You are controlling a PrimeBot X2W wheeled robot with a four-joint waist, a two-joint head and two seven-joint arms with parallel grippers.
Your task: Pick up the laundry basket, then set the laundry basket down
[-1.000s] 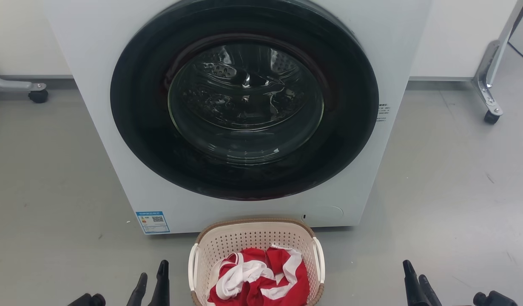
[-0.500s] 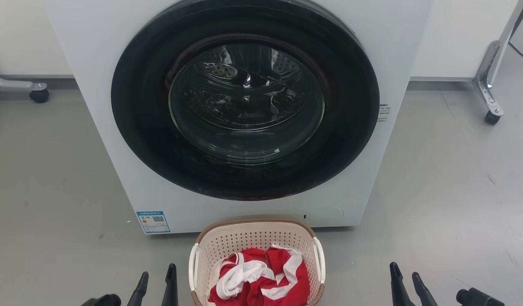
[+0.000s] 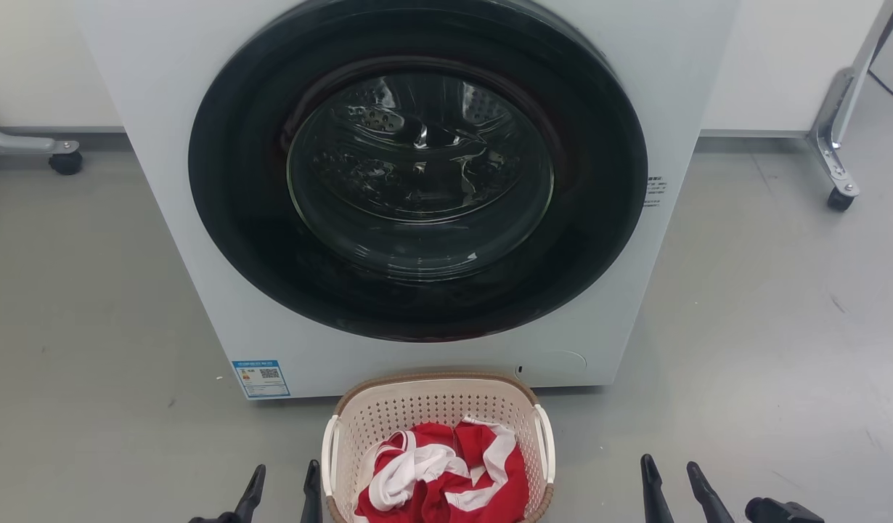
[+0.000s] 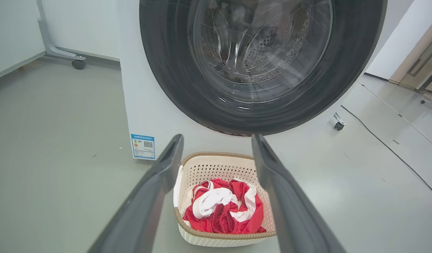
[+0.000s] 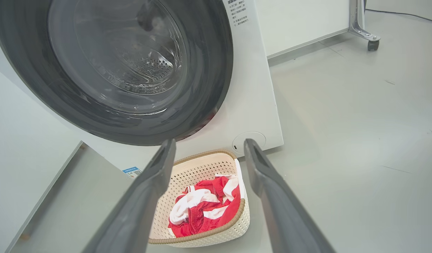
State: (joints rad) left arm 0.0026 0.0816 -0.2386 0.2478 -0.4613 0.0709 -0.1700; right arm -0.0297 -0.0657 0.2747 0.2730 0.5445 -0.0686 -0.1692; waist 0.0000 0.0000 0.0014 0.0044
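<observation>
On white washer [image 3: 308,363], blue QR sticker [image 3: 261,378] is showing. Cream perforated laundry basket [image 3: 417,410] is holding red-white cloth [image 3: 446,479]; left gripper [image 3: 287,472] & right gripper [image 3: 668,465] are gaping.

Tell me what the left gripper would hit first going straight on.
Likely the washing machine, low on its front: the left gripper aims above the far rim of the laundry basket, though depth is unclear.

Two-arm stance, jaws apart

Left gripper [image 3: 287,476] at the lower left of the head view and right gripper [image 3: 670,472] at the lower right, each pointing forward, jaws parted with a clear gap, both empty
</observation>
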